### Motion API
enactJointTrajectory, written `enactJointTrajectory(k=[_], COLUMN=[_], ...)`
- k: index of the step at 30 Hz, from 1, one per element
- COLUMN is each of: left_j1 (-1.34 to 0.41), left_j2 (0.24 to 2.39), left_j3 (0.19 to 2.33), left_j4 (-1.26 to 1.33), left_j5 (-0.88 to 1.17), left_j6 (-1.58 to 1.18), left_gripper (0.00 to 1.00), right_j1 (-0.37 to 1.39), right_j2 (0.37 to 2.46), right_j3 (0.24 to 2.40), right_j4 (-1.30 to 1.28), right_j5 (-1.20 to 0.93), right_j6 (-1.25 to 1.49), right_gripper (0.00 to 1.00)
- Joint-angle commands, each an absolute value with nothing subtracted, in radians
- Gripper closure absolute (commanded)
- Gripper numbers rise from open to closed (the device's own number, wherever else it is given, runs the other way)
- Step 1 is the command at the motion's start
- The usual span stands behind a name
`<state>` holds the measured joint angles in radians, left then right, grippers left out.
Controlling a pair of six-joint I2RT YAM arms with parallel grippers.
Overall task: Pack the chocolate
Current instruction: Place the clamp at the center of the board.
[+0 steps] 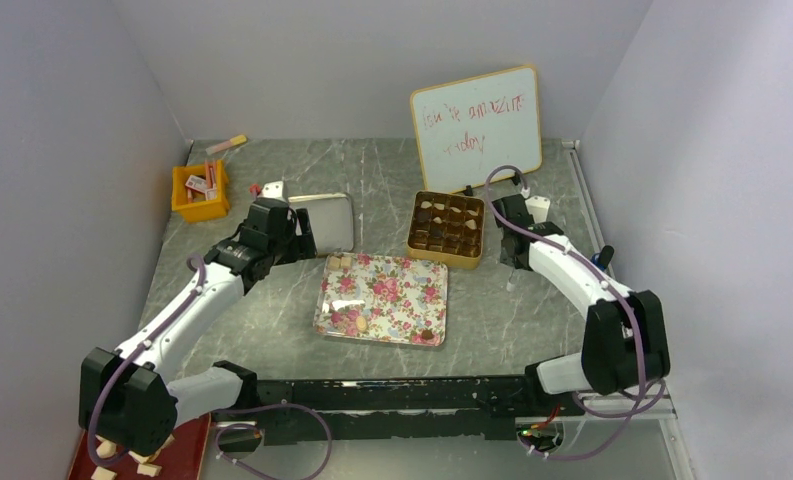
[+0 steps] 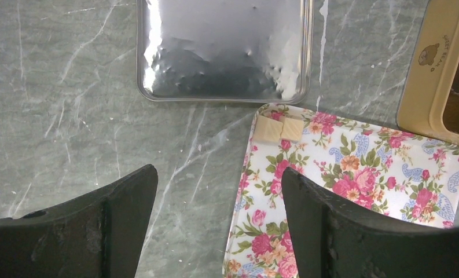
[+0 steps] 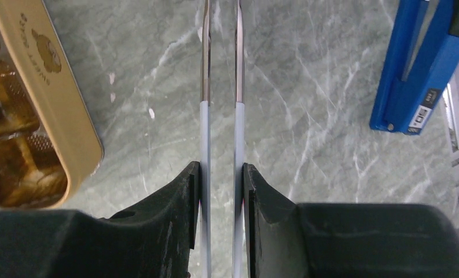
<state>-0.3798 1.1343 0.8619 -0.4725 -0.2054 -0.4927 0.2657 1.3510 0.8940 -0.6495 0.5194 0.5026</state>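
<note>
Chocolate (image 2: 280,128) mostly boxed by the look of it, a few cream pieces lying at far-left corner of floral tray (image 2: 354,174). Left to right: left gripper (image 2: 218,176) spread wide and empty, hovering over table (image 2: 70,116) between silver lid (image 2: 221,52) and tray; gold box (image 3: 53,98) beyond tray; right gripper (image 3: 221,174) clamped on slim tongs (image 3: 204,133), poised right of box. Likely risks: pieces slipping from narrow tips, tongs clipping box rim, tray nudged by wide fingers.

Plain pale walls (image 1: 372,60) close in a grey-green marbled bench (image 1: 272,330) on three sides. The light is soft and even, and a whiteboard (image 1: 477,125) leans against the back wall.
</note>
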Motion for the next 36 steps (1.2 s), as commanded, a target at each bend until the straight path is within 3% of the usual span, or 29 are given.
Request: enactJointTrajectory(k=[1,9,17,28,36], left_j1=[-0.376,-0.376,-0.375,-0.374,-0.374], left_j2=[1.106,1.092,1.089,1.109,1.122], left_j3=[0.853,0.826,0.813,0.813,0.824], left_j4=[-0.439,-0.432,-0.431,-0.422,-0.422], left_j5=[-0.189,-0.191,-0.198,-0.199,-0.203], left_j6=[-0.503,-0.508,-0.514,-0.526,-0.536], left_gripper=[0.17,0.17,0.16,0.12,0.12], right_j1=[0.249,0.239,0.235,0.235,0.236], right_j2=[1.416,1.57,1.67,1.628,1.598], right_j3=[0.885,0.855,0.866,0.882,0.921], right_j4=[-0.497,-0.357,-0.379,-0.44,-0.478], right_j5=[0.543,0.583,0.603,0.627,0.639], right_j6=[0.529,0.556,0.582,0.607,0.614], right_gripper=[0.84,0.84,0.79,0.39,0.37])
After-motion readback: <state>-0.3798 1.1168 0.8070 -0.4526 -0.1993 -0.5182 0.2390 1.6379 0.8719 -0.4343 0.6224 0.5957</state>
